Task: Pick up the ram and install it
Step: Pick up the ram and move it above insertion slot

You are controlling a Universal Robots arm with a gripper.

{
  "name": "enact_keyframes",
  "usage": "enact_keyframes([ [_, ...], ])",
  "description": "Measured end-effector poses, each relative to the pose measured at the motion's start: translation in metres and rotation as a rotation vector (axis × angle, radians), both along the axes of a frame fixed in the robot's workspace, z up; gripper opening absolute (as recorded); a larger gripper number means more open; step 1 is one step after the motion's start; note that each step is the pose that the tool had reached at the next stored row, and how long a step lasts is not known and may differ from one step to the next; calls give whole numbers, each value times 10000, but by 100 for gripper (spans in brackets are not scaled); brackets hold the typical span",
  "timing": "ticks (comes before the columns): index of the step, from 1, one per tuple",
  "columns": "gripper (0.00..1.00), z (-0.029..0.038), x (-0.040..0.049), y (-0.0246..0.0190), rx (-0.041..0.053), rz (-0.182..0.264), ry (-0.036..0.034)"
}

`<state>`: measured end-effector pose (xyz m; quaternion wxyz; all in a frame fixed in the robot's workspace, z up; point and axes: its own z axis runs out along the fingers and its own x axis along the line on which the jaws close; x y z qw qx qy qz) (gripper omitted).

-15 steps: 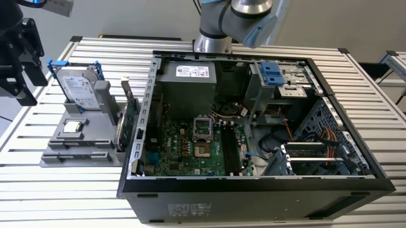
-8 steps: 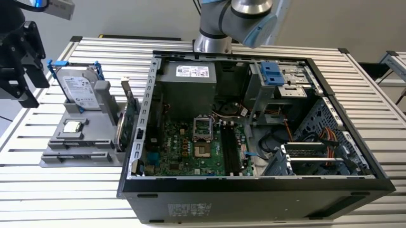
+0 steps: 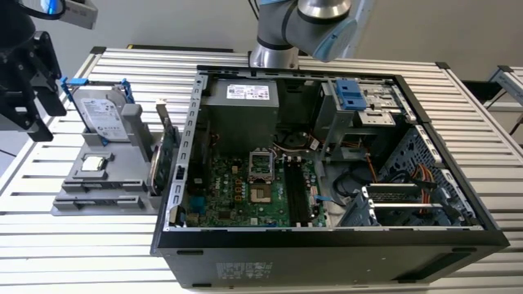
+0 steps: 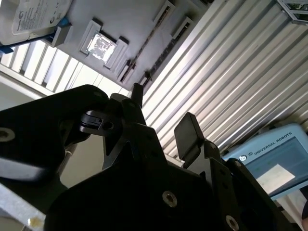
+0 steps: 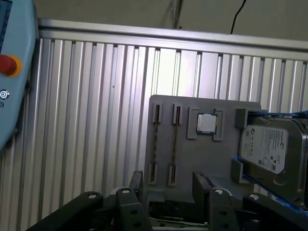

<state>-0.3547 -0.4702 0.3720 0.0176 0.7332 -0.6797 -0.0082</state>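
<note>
first wrist view: the slim dark ram stick [image 5: 173, 144] stands on edge in the grey slotted holder tray [image 5: 211, 159]. its long axis runs straight away from the black gripper [image 5: 168, 185], whose fingers are spread wide, empty, either side of that line.

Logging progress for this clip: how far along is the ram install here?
Nothing looks done yet. What looks like the ram stands on edge in a slot of the grey parts tray. The gripper is open and empty, near the tray. Left: grasping it, carrying it and seating it on the motherboard in the open computer case.
</note>
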Motion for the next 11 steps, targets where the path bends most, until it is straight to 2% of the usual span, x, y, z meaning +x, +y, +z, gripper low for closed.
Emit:
enact_keyframes([
  [4,100,-24,0,0,1,-19,-69],
  [11,100,-60,0,0,-1,-188,-90],
])
